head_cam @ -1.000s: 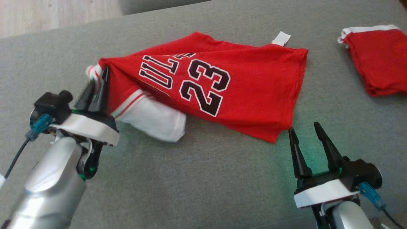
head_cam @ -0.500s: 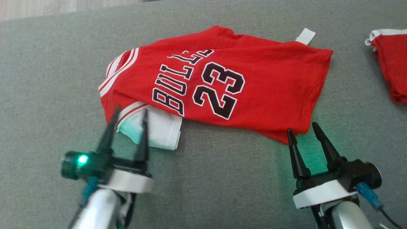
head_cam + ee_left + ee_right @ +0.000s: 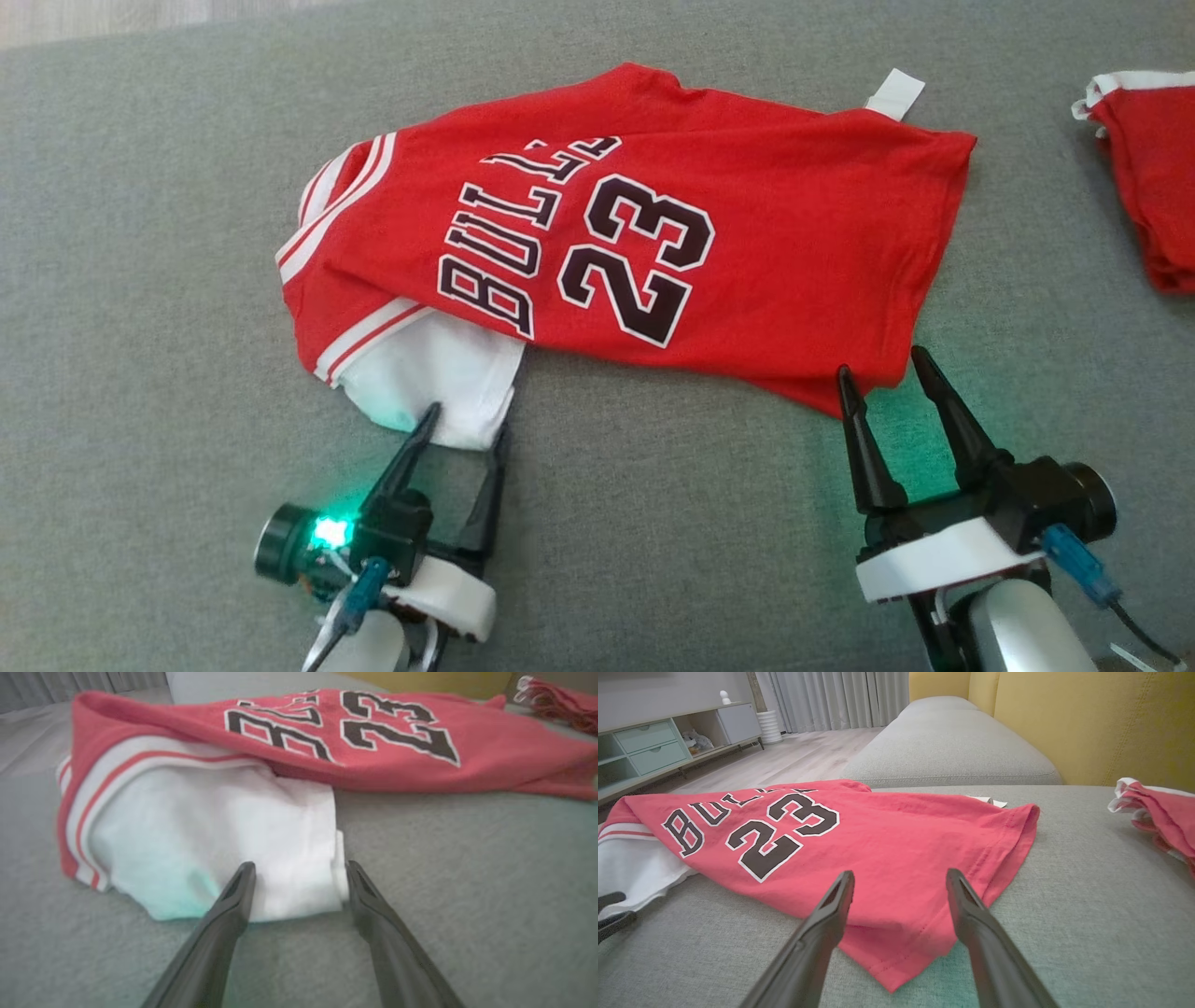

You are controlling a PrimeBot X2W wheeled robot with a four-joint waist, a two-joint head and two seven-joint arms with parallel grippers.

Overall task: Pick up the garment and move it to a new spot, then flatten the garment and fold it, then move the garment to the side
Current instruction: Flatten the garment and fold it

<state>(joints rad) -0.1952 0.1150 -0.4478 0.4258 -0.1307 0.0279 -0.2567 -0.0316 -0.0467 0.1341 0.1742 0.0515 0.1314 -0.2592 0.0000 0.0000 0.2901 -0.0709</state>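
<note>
Item: red short-sleeved jersey (image 3: 747,233) of knit fabric, black lettering "BULLS" and "23" outlined in white.
Location of item: spread on the grey woven seat cushion (image 3: 653,523), roughly central in the head view, neck end toward the robot's left, hem end toward its right.
Condition of item: lying loose with shallow creases; the hem corner nearest the right arm is doubled into a point.
Part, sleeve: white sleeve panel (image 3: 429,373) with red and white striped trim, sticking out from under the jersey's near edge on the left.
Part, label: small white tag (image 3: 894,93) at the far edge of the jersey, lying on the cushion.
Left gripper (image 3: 469,417): jaws spread wide, the end of the white sleeve between them, not gripped; tips at the near edge of the white sleeve, contact with the cloth not clear.
Left gripper, lamp: green light (image 3: 329,532) glowing at its base, tinting the sleeve.
Right gripper (image 3: 882,359): jaws spread wide, empty; tips at the jersey's near hem corner, one to each side of the point.
Other cloth: second red garment with white trim (image 3: 1153,177), bunched at the far right of the cushion, well apart from the jersey.
Surroundings: yellow upholstered backrest (image 3: 1087,718); pale wooden floor (image 3: 794,760); low cabinet with pale green drawers (image 3: 644,746); grey curtains (image 3: 831,700).
</note>
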